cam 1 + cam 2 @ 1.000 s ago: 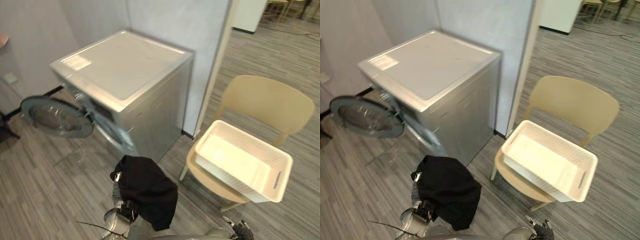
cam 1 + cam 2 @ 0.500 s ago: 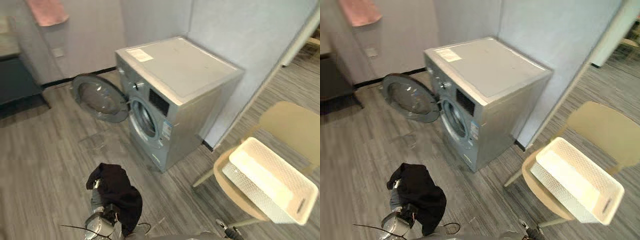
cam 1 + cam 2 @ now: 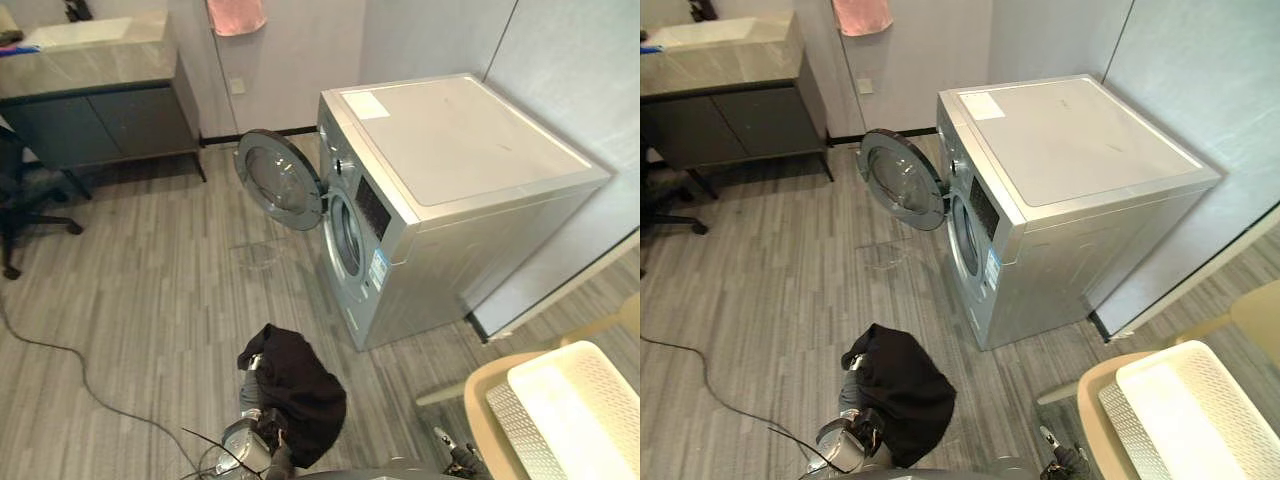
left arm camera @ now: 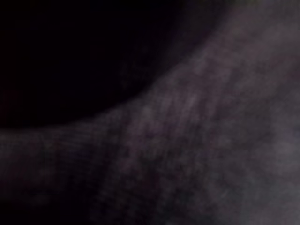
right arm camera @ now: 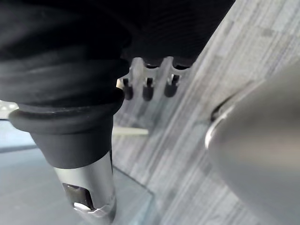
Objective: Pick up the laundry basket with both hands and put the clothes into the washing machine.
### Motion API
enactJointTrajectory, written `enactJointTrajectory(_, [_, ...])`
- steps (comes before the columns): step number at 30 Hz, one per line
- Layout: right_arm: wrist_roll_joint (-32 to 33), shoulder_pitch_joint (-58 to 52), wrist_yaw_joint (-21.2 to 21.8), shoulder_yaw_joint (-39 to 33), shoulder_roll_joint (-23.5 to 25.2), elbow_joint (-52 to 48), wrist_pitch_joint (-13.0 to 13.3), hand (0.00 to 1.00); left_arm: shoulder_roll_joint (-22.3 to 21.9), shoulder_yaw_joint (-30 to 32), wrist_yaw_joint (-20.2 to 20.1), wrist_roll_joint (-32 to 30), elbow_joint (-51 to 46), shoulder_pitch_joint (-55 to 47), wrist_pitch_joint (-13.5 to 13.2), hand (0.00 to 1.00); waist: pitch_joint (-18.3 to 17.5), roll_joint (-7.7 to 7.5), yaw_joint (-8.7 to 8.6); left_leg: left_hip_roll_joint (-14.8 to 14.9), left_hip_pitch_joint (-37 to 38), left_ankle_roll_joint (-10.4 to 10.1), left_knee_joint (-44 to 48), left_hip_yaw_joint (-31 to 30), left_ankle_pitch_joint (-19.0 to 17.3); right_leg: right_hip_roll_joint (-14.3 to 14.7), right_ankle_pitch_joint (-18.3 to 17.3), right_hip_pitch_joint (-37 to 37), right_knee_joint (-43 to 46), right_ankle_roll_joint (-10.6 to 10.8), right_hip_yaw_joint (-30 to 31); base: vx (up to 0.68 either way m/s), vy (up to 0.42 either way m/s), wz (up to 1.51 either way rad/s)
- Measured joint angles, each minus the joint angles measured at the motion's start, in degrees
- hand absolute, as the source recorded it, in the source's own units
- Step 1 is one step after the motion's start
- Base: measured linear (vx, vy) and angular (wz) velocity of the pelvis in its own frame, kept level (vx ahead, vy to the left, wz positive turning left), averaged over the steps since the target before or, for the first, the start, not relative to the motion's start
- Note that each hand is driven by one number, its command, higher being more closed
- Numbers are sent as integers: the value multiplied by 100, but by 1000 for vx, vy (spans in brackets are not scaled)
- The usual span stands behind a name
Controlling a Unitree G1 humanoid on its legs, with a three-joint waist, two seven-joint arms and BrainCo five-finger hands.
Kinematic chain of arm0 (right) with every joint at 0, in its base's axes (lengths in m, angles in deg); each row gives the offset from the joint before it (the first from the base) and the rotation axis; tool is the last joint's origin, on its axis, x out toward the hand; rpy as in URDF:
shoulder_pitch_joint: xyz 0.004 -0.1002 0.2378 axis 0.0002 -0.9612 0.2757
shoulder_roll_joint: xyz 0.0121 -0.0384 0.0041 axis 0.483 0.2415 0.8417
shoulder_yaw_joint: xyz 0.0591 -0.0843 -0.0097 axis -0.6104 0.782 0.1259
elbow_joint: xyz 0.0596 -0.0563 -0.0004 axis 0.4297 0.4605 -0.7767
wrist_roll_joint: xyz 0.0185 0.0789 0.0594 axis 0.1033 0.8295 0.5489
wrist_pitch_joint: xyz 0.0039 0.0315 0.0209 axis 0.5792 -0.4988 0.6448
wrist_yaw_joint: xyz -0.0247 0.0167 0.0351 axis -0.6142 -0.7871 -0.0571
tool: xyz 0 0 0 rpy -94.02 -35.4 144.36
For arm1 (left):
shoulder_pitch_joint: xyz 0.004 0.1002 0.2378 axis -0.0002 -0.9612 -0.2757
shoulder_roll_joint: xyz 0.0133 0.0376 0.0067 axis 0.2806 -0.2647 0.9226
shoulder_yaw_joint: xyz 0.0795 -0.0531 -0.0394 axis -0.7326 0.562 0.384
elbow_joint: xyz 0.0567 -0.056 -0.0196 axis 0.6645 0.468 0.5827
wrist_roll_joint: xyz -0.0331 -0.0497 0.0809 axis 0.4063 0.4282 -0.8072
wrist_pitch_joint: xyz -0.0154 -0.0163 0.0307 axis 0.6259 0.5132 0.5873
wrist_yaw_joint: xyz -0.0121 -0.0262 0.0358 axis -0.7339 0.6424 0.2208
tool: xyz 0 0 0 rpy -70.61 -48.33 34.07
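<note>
Evidently in the loading step, not the basket lift. Carries a black garment [image 3: 300,390] draped over the left hand [image 3: 250,386], low in front and well apart from the washing machine [image 3: 450,150]. Cannot tell whether that hand is clamped on the cloth or merely bears it: buried under the fabric, with dark weave alone up close at the wrist. Hangs the right hand [image 5: 168,75] low at the side, fingers [image 5: 147,86] spread wide open, on nothing. Leaves the white laundry basket [image 3: 520,435] on the tan chair [image 3: 480,385] off to the right, apparently bare of clothes. Faces the round door [image 3: 280,180] swung wide, drum opening [image 3: 347,235] unobstructed. Next, probably: step closer, square up to the opening, lower and reach the left arm forward, push the garment past the rim, then let go.
</note>
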Motion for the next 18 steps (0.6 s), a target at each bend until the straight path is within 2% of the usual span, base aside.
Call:
enactJointTrajectory(1, [0, -4, -22, -28, -55, 2, -4, 0, -20, 50, -8, 0, -90, -77, -7, 100, 29, 19, 30, 33, -327, -234, 653, 127, 365, 0, -37, 95, 5, 16, 11, 39, 7, -8])
enactJointTrajectory(2, [0, -9, -28, -38, -49, 1, -4, 0, -24, 91, -8, 0, -90, -89, -4, 100, 30, 21, 45, 43, -456, -295, 893, 174, 553, -18, -55, 128, 4, 22, 41, 62, -2, -17])
enactJointTrajectory(3, [2, -47, -43, 31, -22, -21, -3, 0, -23, 181, -5, 0, -88, -84, 4, 100, 50, -27, 71, 141, -665, -279, 1237, 379, 921, -122, -62, 173, -21, 14, 123, 65, 18, -28])
enactJointTrajectory(4, [5, -55, -54, 173, -41, -114, -8, 0, -15, 216, 0, 0, -88, -93, 3, 100, 52, -36, 149, 328, -813, -77, 1401, 729, 862, -188, -28, 213, -106, 55, 185, 70, 26, -33])
enactJointTrajectory(5, [7, -76, -56, 218, -39, -172, -8, 0, -15, 228, 5, 0, -85, -92, 5, 100, 49, -43, 142, 432, -847, 83, 1355, 867, 750, -219, -22, 223, -142, 67, 206, 87, 46, -33])
enactJointTrajectory(6, [13, -96, -60, 308, -50, -249, -3, 0, -15, 255, 6, -1, -87, -87, 6, 100, 41, -60, 136, 647, -888, 364, 1076, 1011, 558, -278, -4, 253, -202, 98, 279, 164, 100, -28])
enactJointTrajectory(7, [16, -91, -66, 417, -36, -273, -4, 0, 24, 268, 1, -3, -83, -87, 15, 100, 15, -127, 128, 916, -831, 432, 266, 1064, 484, -332, 35, 229, -277, 169, 370, 191, 137, -33])
enactJointTrajectory(8, [12, -86, -73, 445, -9, -295, -5, 0, 24, 290, 10, -3, -83, -86, 18, 100, 10, -177, 130, 1048, -763, 435, -301, 1044, 488, -367, 44, 195, -293, 186, 420, 229, 222, -37])
enactJointTrajectory(9, [4, -111, -137, 413, 62, -314, -3, 0, 25, 295, 38, -1, -53, -83, 23, 100, 5, -283, 129, 1260, -585, 467, -1351, 911, 548, -471, 61, 210, -381, 284, 491, 245, 308, -40])
enactJointTrajectory(10, [-1, -133, -158, 383, 77, -287, -3, 0, 25, 256, 46, -2, 16, -85, 25, 100, -23, -329, 142, 1385, -438, 374, -1832, 743, 649, -596, 82, 286, -527, 459, 566, 260, 360, -40])
enactJointTrajectory(11, [-3, -162, -162, 366, 74, -272, -7, 0, 24, 234, 55, -1, 57, -95, 30, 100, -50, -346, 148, 1444, -384, 321, -1878, 788, 685, -676, 77, 350, -638, 571, 592, 374, 637, -39])
enactJointTrajectory(12, [-4, -309, -162, 260, 58, -278, -5, 0, -1, 134, 61, -1, 80, -184, 37, 100, -238, -262, 143, 1485, -311, 321, -1828, 948, 685, -826, 97, 501, -907, 767, 593, 419, 762, -24])
enactJointTrajectory(13, [5, -370, -180, 100, 33, -64, -23, 0, 41, 17, 51, -1, 99, -184, 49, 100, -428, -245, 96, 1404, -331, -530, -1689, 1132, 597, -1018, 172, 639, -1037, 971, 547, 434, 777, -5])
enactJointTrajectory(14, [3, -342, -173, 167, 25, 134, -103, 0, 142, 38, 63, -4, 180, -85, 58, 100, -461, -486, 87, 1158, -376, -405, -1492, 1220, 444, -1299, 285, 645, -1016, 1084, 527, 367, 603, 9])
enactJointTrajectory(16, [5, -338, -187, 94, 79, 234, -230, 0, 301, 21, 97, -9, 222, 211, 56, 100, -547, -692, 135, 798, -462, -258, -1147, 1430, 289, -1668, 1085, 537, -1013, 1171, 543, 324, 538, -6])
enactJointTrajectory(17, [6, -249, -246, -55, 101, 196, -222, 0, 339, -17, 101, -9, 180, 294, -6, 100, -560, -622, 132, 677, -304, -6, -1006, 1749, 146, -1850, 2012, 376, -858, 980, 599, 284, 521, -32])
enactJointTrajectory(18, [6, -218, -255, -69, 104, 179, -224, 0, 341, -41, 101, -14, 180, 329, -11, 100, -575, -628, 135, 626, -201, 70, -1055, 1866, 103, -1907, 2295, 273, -718, 807, 585, 246, 506, -43])
